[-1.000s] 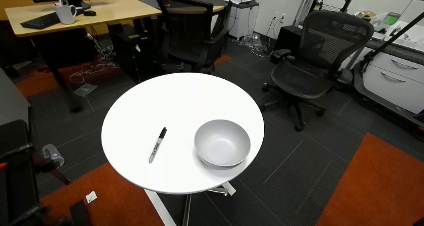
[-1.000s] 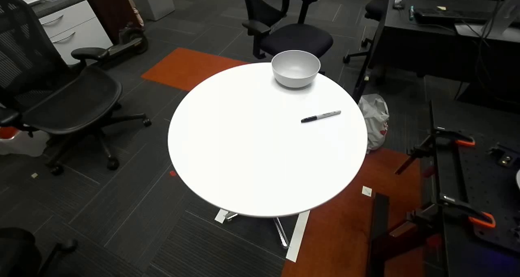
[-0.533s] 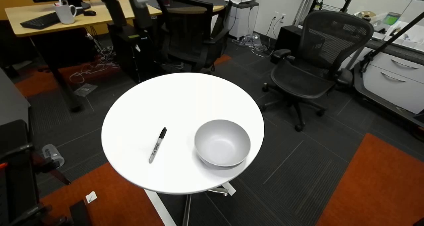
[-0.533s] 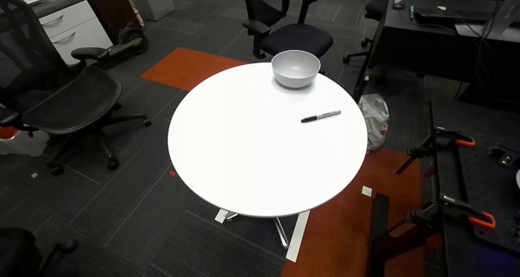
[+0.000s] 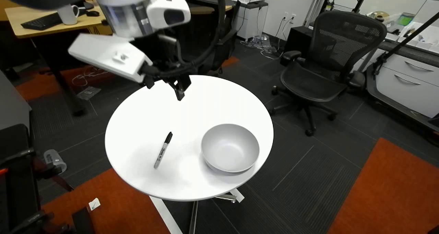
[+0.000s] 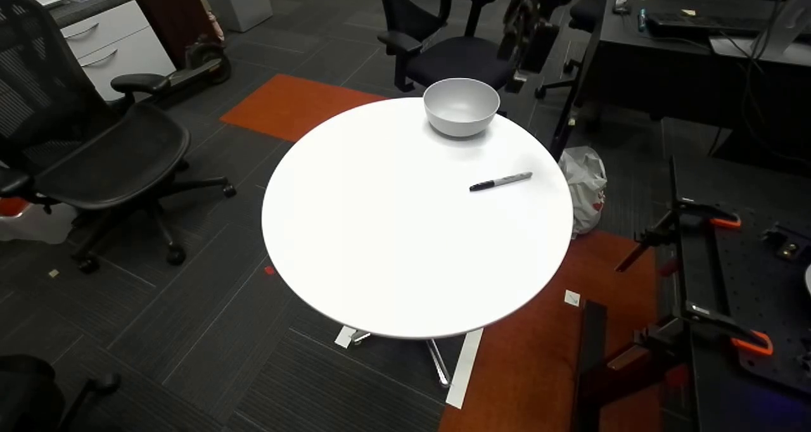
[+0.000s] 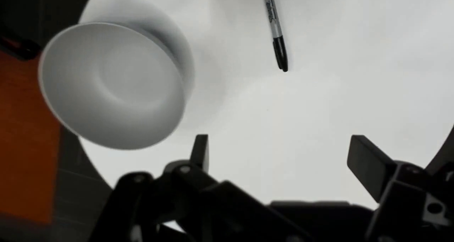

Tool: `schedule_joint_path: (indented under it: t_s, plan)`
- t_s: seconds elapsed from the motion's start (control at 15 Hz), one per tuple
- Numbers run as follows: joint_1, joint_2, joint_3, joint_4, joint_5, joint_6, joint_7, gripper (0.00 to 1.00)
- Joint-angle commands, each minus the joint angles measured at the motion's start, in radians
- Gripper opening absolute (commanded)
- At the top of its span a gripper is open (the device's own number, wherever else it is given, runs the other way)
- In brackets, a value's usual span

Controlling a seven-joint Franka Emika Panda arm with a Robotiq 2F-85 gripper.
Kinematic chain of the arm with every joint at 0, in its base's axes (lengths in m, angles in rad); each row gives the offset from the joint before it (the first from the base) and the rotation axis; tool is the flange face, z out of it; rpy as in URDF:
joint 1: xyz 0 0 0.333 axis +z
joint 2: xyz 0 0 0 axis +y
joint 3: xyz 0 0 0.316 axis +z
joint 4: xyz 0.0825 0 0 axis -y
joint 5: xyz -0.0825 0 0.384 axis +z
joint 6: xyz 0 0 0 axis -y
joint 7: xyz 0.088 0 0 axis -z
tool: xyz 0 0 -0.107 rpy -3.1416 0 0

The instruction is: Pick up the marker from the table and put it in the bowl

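Black two-finger claw (image 7: pixel 278 149) has swung in above the round white counter (image 5: pixel 212 103) since the earlier frame; jaws wide apart, nothing held. Looks like approach step. Slim grey, black-capped, plastic-looking marker (image 7: pixel 275 29) lies flat there, apart from the smooth round light-grey bowl (image 5: pixel 229 148). Next should be: shift over marker, descend, pinch. It points cap-first at the jaw gap; long axis nearly square to closing line.

In an exterior view, the arm (image 5: pixel 127 19) (a little blurred) extends from eleven toward five o'clock. In the wrist view, the gripper (image 7: pixel 278 149) has its fingers (image 7: pixel 369 164) wide apart, at seven and four.
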Motion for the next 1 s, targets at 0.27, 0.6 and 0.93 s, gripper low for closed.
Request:
schedule_joint_path:
  t_s: [0.27,0.6,0.93]
  plan:
    - [-0.095,0.256,0.081,0.133,0.147,-0.086,-0.333,1.0]
    - [-0.127,0.369,0.099,0.205,0.059,-0.095,-0.303,1.0]
    - [-0.122,0.422,0.114,0.2,0.007,-0.04,-0.257,1.0]
